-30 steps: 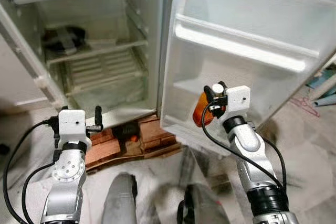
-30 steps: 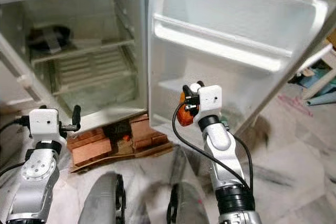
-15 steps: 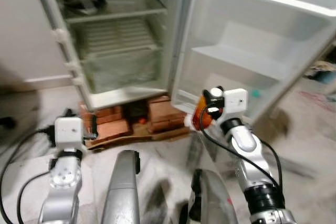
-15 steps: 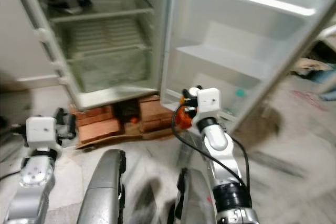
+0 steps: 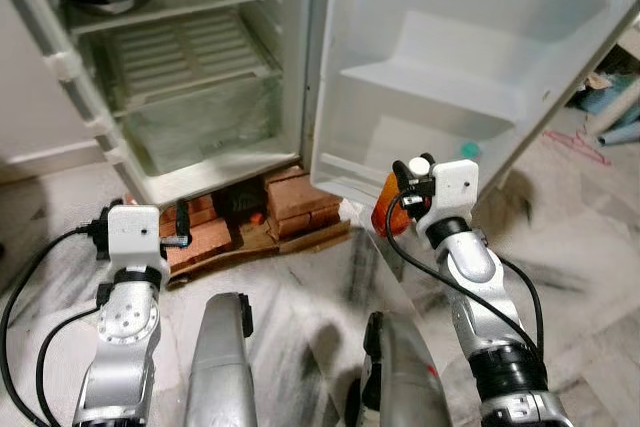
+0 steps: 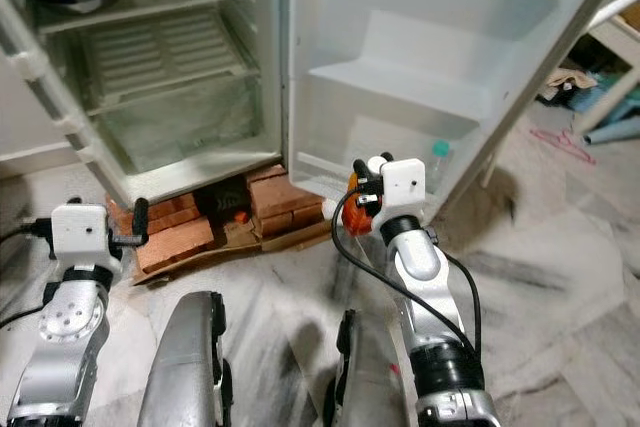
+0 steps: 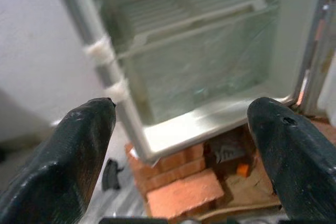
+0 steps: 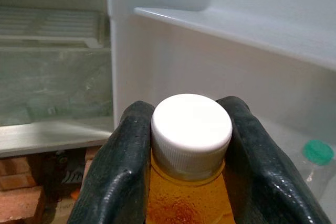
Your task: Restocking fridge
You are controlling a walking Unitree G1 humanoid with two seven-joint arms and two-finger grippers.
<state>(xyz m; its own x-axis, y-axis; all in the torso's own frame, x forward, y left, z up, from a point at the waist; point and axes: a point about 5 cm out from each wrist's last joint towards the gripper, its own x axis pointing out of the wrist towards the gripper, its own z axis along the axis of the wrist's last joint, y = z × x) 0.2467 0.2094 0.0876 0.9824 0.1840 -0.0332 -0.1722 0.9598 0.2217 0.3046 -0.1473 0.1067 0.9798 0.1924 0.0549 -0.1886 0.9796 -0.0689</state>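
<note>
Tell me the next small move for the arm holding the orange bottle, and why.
Probably raise the right gripper and carry it forward toward the lower door shelf. It is shut on the orange bottle, held in front of and below that shelf, where a green-capped bottle already stands.

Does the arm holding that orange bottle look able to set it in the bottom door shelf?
Probably yes. The right end effector grips the orange bottle just in front of the open fridge door; nothing stands between. A green-capped bottle occupies one end of the lower door shelf.
</note>
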